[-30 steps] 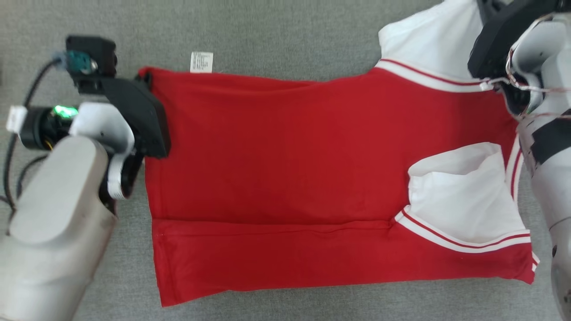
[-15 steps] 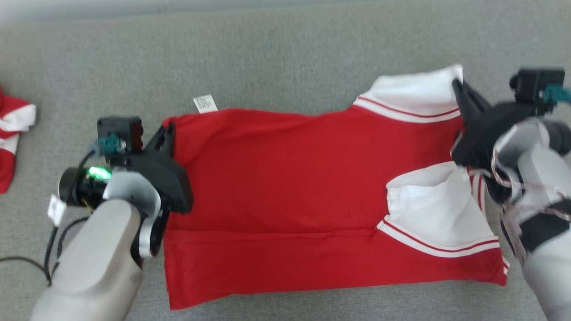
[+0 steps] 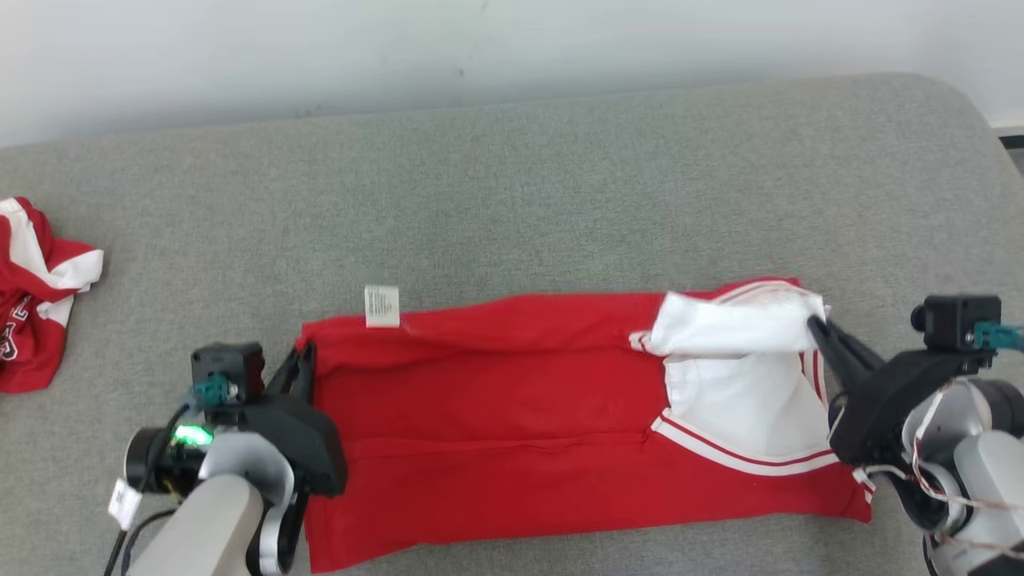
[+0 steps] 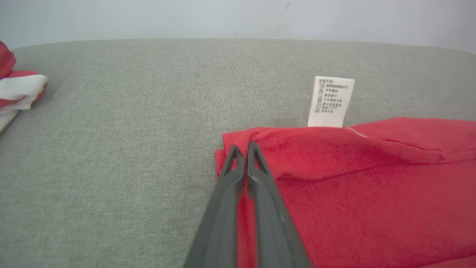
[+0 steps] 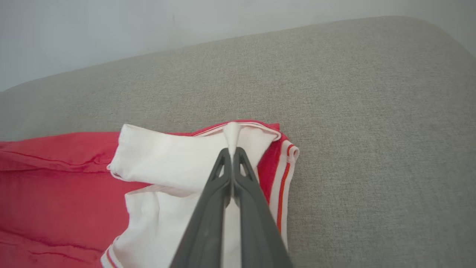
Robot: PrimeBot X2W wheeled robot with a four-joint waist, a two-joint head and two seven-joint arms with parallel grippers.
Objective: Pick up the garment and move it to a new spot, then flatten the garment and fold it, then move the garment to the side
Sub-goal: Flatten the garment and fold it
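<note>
A red garment with white sleeves and striped trim lies folded lengthwise on the grey surface. My left gripper is shut on its far left corner, just left of a white care label. My right gripper is shut on the white sleeve edge at the far right corner. The far edge of the garment is folded over toward me, and the upper white sleeve lies over the lower white panel.
Another red and white garment lies bunched at the left edge of the grey cushioned surface. A pale wall runs behind it. The surface's rounded right end is near my right arm.
The head camera has tilted up, bringing the wall and the second garment into view. Both grippers have drawn the garment's far edge toward me, making it a narrower band.
</note>
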